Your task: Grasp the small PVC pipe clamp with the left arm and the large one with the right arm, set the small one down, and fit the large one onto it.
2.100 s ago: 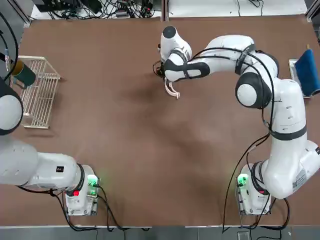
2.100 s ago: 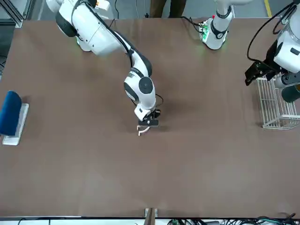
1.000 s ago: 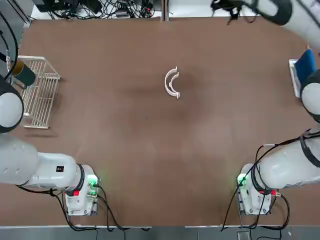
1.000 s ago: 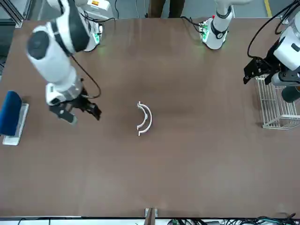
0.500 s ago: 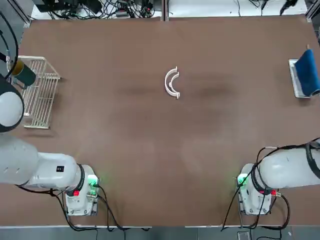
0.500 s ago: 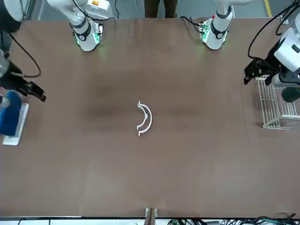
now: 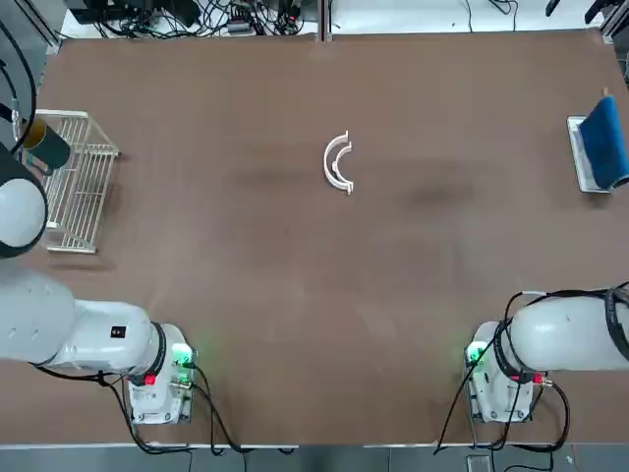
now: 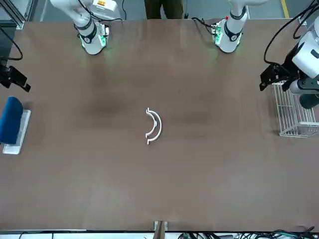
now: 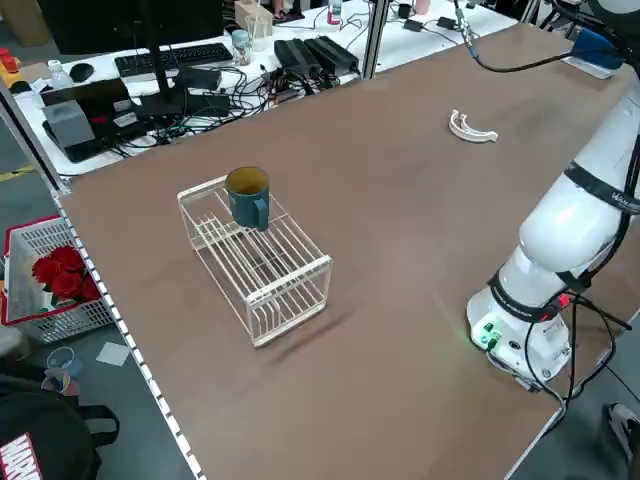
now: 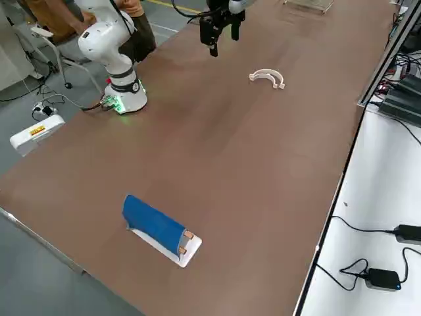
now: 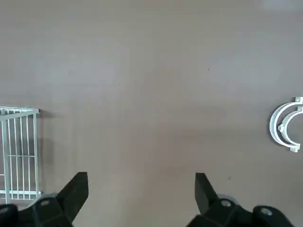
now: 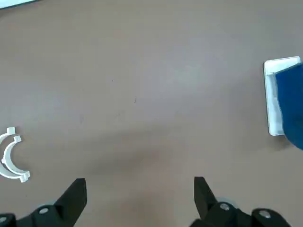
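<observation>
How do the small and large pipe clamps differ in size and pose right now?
The small clamp is the narrower arc; the large clamp is noticeably wider. The small clamp sits inside the curve, on the open side; the large clamp curves around it from outside. Both are thin white C-shapes with small feet, opening the same way.

White arms (image 7: pixel 575 334) with black bands and cables.
</observation>
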